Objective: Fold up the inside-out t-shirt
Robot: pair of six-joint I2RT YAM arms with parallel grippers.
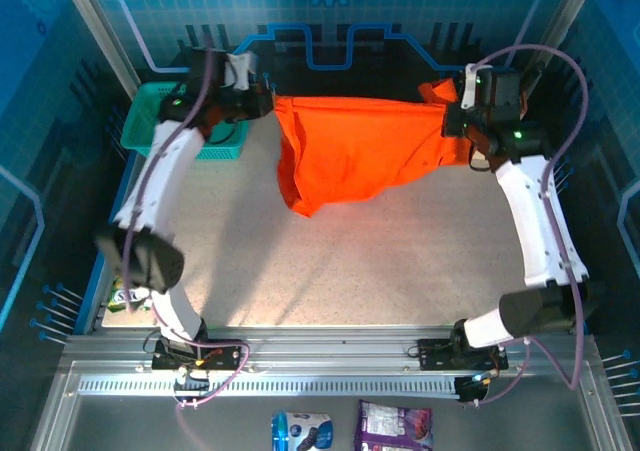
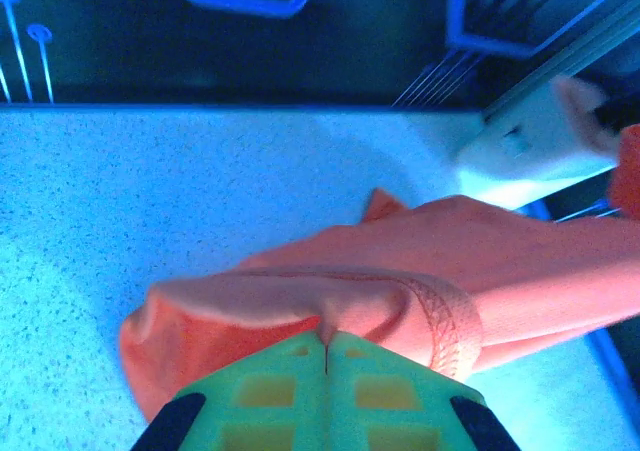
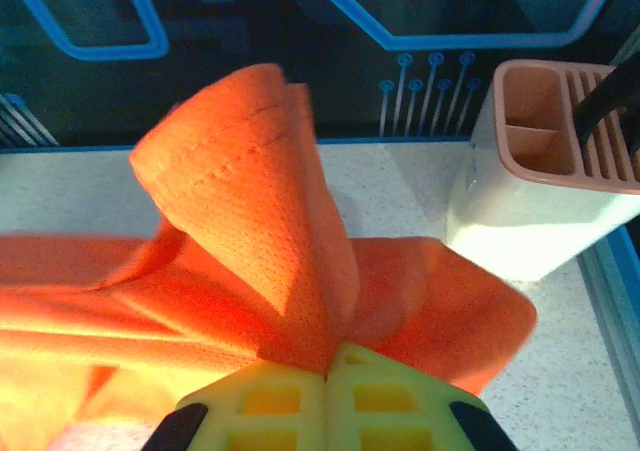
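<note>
The orange t-shirt [image 1: 350, 151] is held stretched across the upper centre, clamped by the left gripper [image 1: 266, 102] and right gripper [image 1: 452, 121]; spreading is judged underway, with flat lowering needed next.

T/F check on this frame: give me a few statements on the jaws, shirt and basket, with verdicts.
1. The left jaws are shut on the shirt. True.
2. The right jaws are open. False: they are shut on a bunched edge of the shirt.
3. The shirt lies flat on the table. False: it hangs stretched between the two arms.
4. The basket sits at the table's far left. True.
5. The shirt is in the basket. False: it is to the right of the basket.
</note>
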